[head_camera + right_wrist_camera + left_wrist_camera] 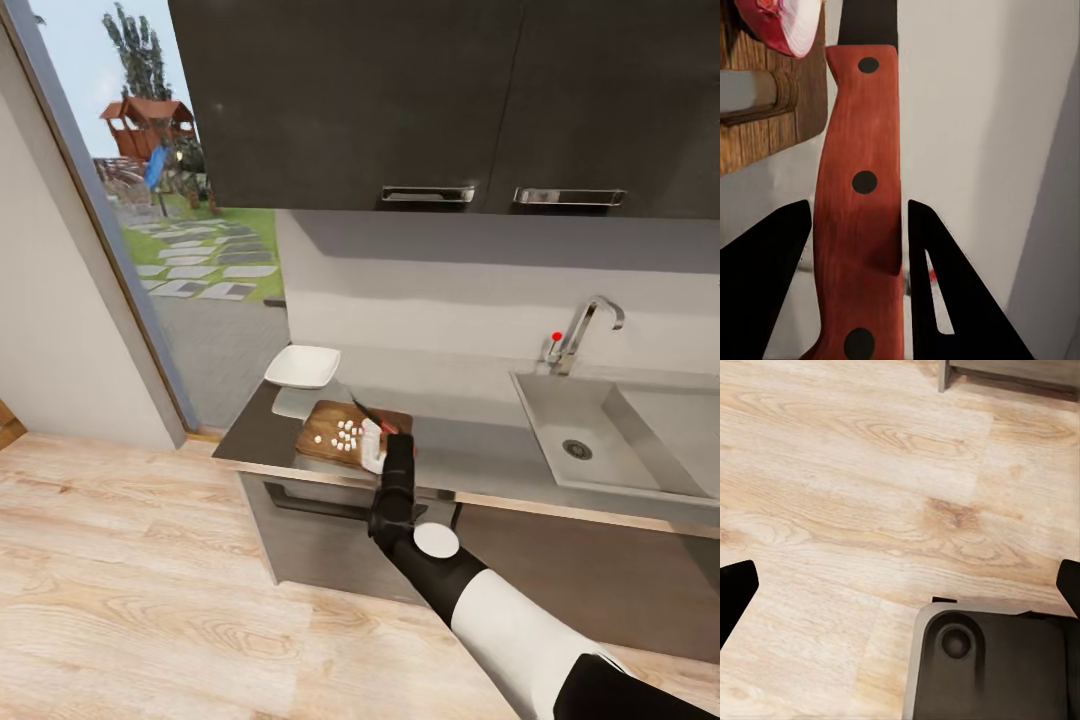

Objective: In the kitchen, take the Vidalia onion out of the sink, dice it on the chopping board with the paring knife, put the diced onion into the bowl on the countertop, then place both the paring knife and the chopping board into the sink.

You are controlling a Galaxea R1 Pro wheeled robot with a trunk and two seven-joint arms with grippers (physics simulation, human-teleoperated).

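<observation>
- Dicing looks part done in the head view: white bits lie on the board on the bench, bowl at its 11 o'clock, sink at 3 o'clock.
- Left wrist view: left claw spread wide over wooden floor, empty.
- Right wrist view: right claw closed around the knife handle beside an onion piece; next, I judge, the rest of the onion gets diced.

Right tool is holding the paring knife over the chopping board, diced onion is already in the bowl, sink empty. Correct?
Not quite. The diced onion is not in the bowl; the white bits lie on the chopping board, and the bowl looks empty, as the head view shows. The rest holds: the right tool grips the paring knife at the board, and the sink is empty.
</observation>
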